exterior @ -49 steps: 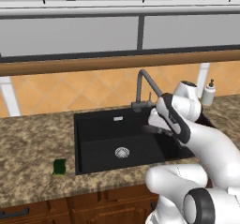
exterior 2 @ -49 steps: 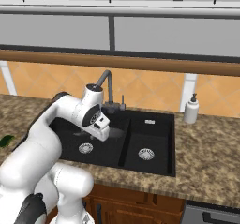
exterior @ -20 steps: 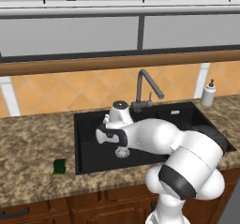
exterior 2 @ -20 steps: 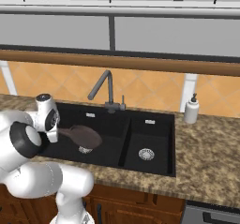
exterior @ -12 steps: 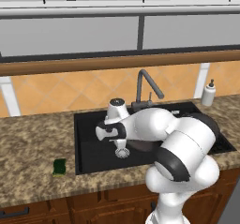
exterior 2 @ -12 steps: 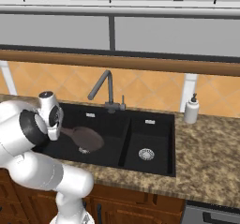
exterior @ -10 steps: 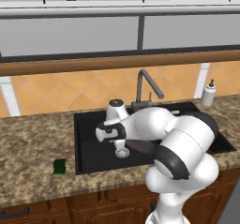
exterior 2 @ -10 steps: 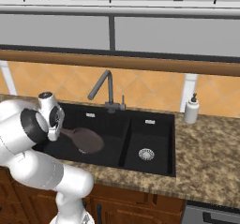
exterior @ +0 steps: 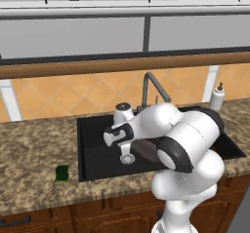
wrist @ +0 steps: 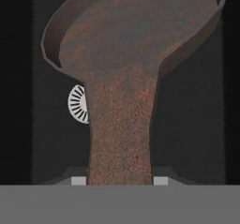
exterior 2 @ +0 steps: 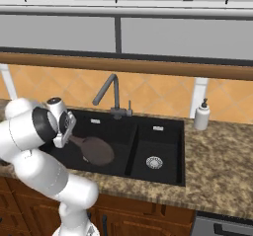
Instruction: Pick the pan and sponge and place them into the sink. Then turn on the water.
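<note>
currently the claw (exterior 2: 65,129) is clamped on the handle of the pan (exterior 2: 95,150), and the pan hangs over the larger left basin of the sink (exterior 2: 160,176), its bowl tilted and close above the basin floor. in the hand view the handle runs straight up from between the fingertips, with the round metal drain (wrist: 78,104) of that basin partly visible beside it.

step in hand: placing the pan into the sink, judged nearly complete. whether the pan bottom already touches the basin cannot be told.

next move (a judgement only): lower until the pan rests, release the handle, then withdraw upward clear of the gooseneck faucet (exterior 2: 109,94).

the sponge (exterior: 62,173) lies on the tabletop (exterior: 34,149), just beside the left rim of the sink, not yet picked. no water runs from the faucet.
</note>
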Robot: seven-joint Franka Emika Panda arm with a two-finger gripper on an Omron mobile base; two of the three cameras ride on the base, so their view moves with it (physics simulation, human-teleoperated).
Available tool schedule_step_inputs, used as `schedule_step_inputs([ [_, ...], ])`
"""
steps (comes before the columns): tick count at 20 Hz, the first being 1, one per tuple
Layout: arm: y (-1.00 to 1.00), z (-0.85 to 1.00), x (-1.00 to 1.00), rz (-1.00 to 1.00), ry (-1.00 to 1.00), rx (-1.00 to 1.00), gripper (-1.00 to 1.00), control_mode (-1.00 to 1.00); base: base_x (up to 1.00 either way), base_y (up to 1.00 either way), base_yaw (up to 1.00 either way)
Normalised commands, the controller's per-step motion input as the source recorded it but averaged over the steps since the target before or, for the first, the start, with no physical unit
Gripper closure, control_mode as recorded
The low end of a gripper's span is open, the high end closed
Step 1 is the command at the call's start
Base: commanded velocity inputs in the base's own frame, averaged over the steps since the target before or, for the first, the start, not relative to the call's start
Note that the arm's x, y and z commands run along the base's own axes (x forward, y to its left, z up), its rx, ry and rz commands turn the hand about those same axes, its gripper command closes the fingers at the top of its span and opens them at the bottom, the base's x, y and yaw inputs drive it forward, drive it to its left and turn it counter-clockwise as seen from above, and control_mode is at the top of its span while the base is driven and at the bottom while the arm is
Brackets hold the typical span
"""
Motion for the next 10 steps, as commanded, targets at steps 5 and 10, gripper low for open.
schedule_step_inputs([
  [5,-0.03,-0.54,0.31,0.0,-0.01,0.0,1.0,-1.0,0.0,0.0,0.0],
  [10,0.0,-0.4,0.21,0.0,-0.01,0.0,1.0,-1.0,0.0,0.0,0.0],
])
